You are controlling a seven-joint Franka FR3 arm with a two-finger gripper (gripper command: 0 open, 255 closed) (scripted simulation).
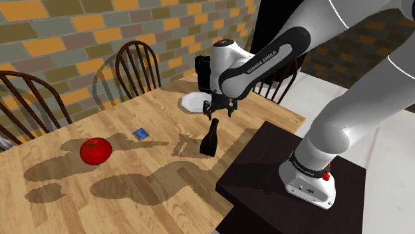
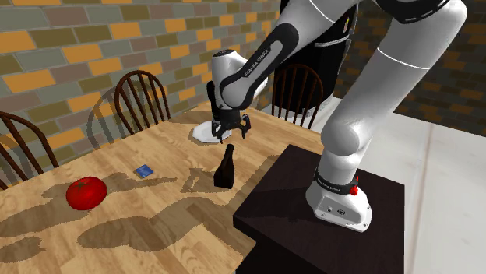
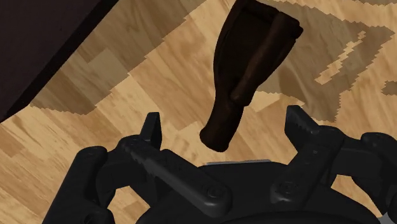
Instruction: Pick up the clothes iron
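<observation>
Hovering directly above the clothes iron [image 1: 209, 141], the black gripper [image 1: 221, 114] is pointing straight down with its jaws spread apart and clasping nothing. The iron is dark brown and is standing upright on its broad end, its narrow end pointing up, close to the table [image 1: 166, 110] edge that is running alongside the dark stand [image 1: 266, 159]. In the wrist view the gripper [image 3: 222, 121] is showing one finger on either side of the iron's [image 3: 251, 57] narrow end, and neither finger is touching it. In the second exterior view the gripper [image 2: 231, 134] is hanging just over the top of the iron [image 2: 225, 171], with a small gap showing between them. A flat white dish [image 1: 193, 101] is lying near the table's far corner, beyond the gripper. A small blue card [image 1: 140, 133] is lying flat near the middle of the table, apart from the iron. A red tomato [image 1: 95, 151] is sitting farther along, well away from the iron and towards the shoulder view's left. Two wooden chairs [image 1: 138, 66] are standing along the table's far edge, in front of a brick wall [image 1: 66, 33]
</observation>
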